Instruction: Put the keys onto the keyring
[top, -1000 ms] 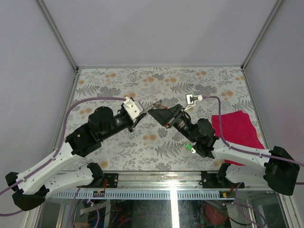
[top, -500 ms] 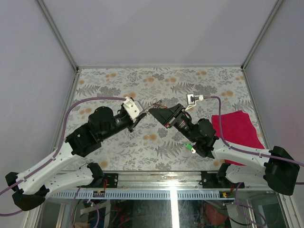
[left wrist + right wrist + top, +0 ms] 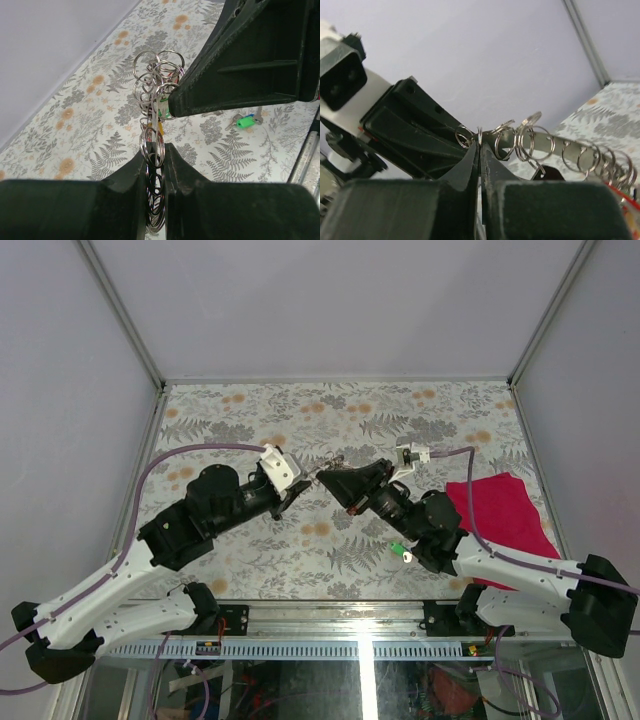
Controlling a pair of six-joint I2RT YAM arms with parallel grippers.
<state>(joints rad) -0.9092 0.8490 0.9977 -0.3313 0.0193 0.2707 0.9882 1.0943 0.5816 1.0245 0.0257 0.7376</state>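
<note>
The keyring is a chain of silvery rings (image 3: 157, 75), hanging above the table between both grippers. My left gripper (image 3: 154, 147) is shut on the chain's lower rings, which stand upright between its fingers. My right gripper (image 3: 479, 145) is shut on a single ring (image 3: 479, 134) at its fingertips, with more rings (image 3: 535, 137) strung off to the right. Small yellow and green bits show among the rings in the left wrist view. One of the keys, with a green head (image 3: 245, 121), lies on the table. From above, the two grippers (image 3: 297, 490) (image 3: 322, 477) meet tip to tip.
A crimson cloth (image 3: 500, 515) lies at the right side of the floral table (image 3: 240, 410). The green-headed key (image 3: 400, 552) rests beside the right arm. Grey walls with metal frame posts close in the table at the back and both sides.
The right gripper's jaws have closed onto a ring of the chain, and its wrist has shifted slightly right. The left arm holds still.
</note>
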